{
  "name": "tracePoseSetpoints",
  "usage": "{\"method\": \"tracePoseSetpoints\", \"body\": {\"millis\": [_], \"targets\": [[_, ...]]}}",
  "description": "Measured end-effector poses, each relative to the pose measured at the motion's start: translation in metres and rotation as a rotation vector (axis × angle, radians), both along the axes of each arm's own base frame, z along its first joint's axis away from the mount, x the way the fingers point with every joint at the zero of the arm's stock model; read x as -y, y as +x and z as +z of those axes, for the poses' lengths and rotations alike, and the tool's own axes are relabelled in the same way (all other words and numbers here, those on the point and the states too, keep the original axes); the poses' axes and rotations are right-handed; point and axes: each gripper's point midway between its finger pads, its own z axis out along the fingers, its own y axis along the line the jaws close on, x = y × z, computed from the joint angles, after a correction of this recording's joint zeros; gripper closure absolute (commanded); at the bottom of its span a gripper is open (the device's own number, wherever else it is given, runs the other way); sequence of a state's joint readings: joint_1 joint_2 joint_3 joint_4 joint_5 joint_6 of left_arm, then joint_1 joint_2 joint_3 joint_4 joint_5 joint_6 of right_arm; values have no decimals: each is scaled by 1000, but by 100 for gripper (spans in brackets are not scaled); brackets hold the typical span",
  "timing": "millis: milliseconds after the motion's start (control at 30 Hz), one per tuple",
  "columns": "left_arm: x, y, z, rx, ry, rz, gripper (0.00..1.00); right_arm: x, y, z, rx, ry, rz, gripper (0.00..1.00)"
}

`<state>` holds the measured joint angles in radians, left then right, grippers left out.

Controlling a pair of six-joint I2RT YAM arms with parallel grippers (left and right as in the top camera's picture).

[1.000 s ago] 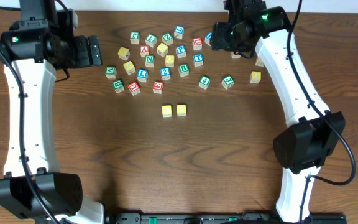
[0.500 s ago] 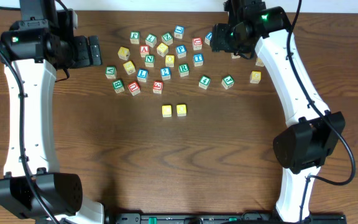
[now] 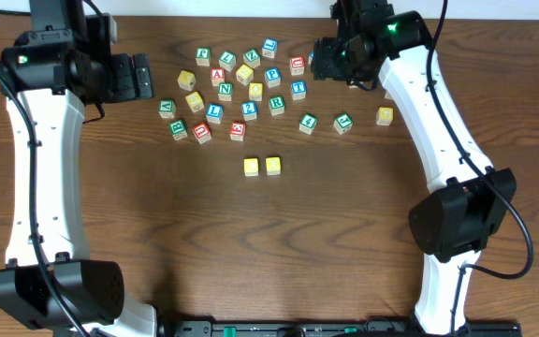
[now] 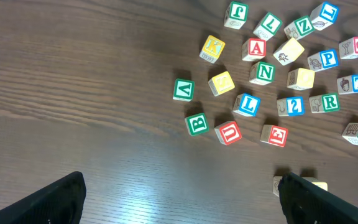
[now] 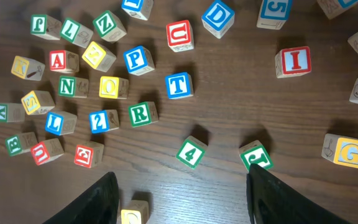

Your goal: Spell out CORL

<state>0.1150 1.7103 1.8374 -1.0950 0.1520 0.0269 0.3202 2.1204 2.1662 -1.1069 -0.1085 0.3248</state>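
Dark wooden table (image 3: 279, 243) carrying everything. Left gripper (image 3: 144, 76) hovering just left of cube cluster (image 3: 255, 91), jaws spread wide, gripping nothing. Blue L cube (image 3: 214, 111) lying in cluster's left part. Yellow-topped cube (image 3: 252, 167) sitting just beside second yellow cube (image 3: 273, 166), apart from cluster, toward table centre. Green R cube (image 3: 277, 103) resting mid-cluster. Right gripper (image 5: 180, 183) hanging over cluster's right end, jaws apart, carrying nothing.

A yellow cube (image 3: 251, 167) and a second yellow cube (image 3: 272, 166) sit side by side, nearer than the scattered letter cubes (image 3: 244, 73), where the green R cube (image 3: 277, 103) and blue L cube (image 3: 214, 111) lie
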Motion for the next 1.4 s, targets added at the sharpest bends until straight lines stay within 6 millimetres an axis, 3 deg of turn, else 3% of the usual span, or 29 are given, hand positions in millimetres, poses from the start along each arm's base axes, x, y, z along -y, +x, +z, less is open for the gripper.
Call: {"method": "tracePoseSetpoints", "body": {"millis": [1167, 1400], "targets": [[0, 0, 0, 0, 0, 0, 2, -3, 1, 1, 7, 3, 6, 39], [0, 0, 0, 0, 0, 0, 2, -12, -1, -5, -1, 0, 23, 39]]}}
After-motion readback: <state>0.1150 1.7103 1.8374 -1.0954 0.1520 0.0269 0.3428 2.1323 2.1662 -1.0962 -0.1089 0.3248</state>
